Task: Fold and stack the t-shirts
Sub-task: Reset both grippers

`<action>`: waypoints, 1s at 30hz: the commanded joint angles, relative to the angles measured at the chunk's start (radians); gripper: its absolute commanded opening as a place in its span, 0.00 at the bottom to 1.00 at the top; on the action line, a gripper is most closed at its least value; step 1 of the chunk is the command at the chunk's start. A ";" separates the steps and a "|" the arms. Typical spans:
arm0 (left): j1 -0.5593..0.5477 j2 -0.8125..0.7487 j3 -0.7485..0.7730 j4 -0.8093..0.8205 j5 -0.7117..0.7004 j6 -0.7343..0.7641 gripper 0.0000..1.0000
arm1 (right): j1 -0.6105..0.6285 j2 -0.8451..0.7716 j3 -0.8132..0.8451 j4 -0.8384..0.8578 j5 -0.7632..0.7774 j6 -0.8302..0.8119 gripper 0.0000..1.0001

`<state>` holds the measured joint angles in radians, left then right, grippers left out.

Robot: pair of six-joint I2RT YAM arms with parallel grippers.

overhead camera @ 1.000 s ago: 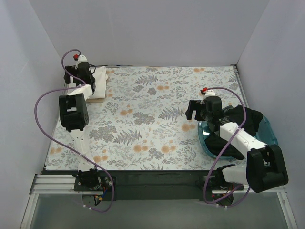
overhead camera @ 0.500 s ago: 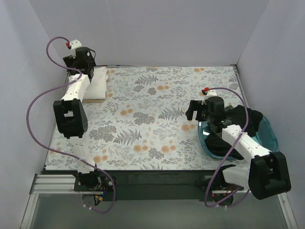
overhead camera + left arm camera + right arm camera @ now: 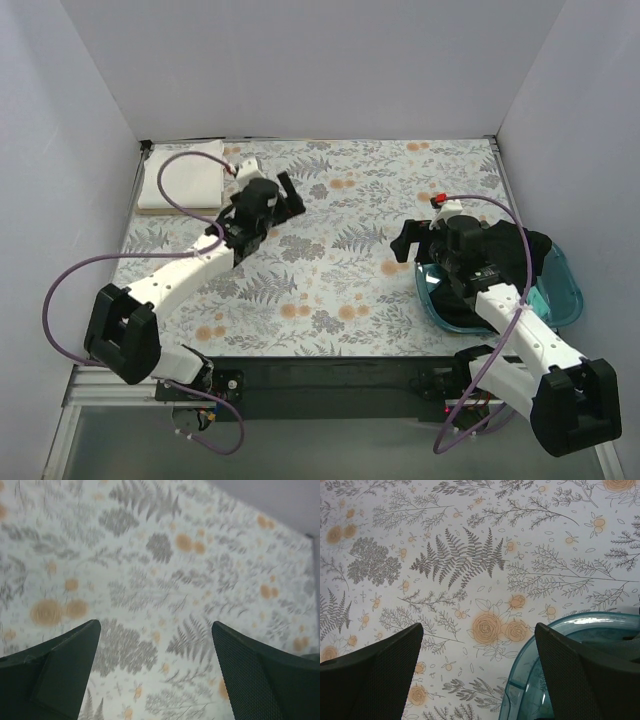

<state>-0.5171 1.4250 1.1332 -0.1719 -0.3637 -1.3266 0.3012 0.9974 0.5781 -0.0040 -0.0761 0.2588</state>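
Observation:
A folded white t-shirt (image 3: 182,181) lies flat at the far left corner of the floral table. A black t-shirt (image 3: 510,252) is bunched in the teal basket (image 3: 563,297) at the right edge. My left gripper (image 3: 288,194) is open and empty over the far middle-left of the table, clear of the white shirt. My right gripper (image 3: 404,240) is open and empty just left of the basket, above the cloth. In the right wrist view the basket rim (image 3: 555,630) shows between the fingers. The left wrist view shows the patterned cloth and part of a wall.
White walls enclose the table at the back and on both sides. The floral cloth (image 3: 330,250) covers the table. A purple cable (image 3: 190,165) from the left arm loops over the folded white shirt.
My left arm has swung from the far left corner, off the white shirt, toward the table's middle. My right gripper has stayed near the basket, shifting slightly.

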 commanded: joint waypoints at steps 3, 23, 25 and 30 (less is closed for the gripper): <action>-0.152 -0.170 -0.298 -0.043 -0.170 -0.230 0.94 | -0.005 -0.042 -0.020 0.012 -0.018 0.011 0.98; -0.213 -0.393 -0.471 -0.307 -0.383 -0.387 0.96 | -0.004 0.067 -0.027 0.058 -0.106 0.062 0.98; -0.213 -0.394 -0.472 -0.308 -0.394 -0.385 0.96 | -0.004 0.066 -0.034 0.068 -0.113 0.059 0.98; -0.213 -0.402 -0.472 -0.339 -0.412 -0.398 0.96 | -0.005 0.067 -0.030 0.073 -0.123 0.056 0.98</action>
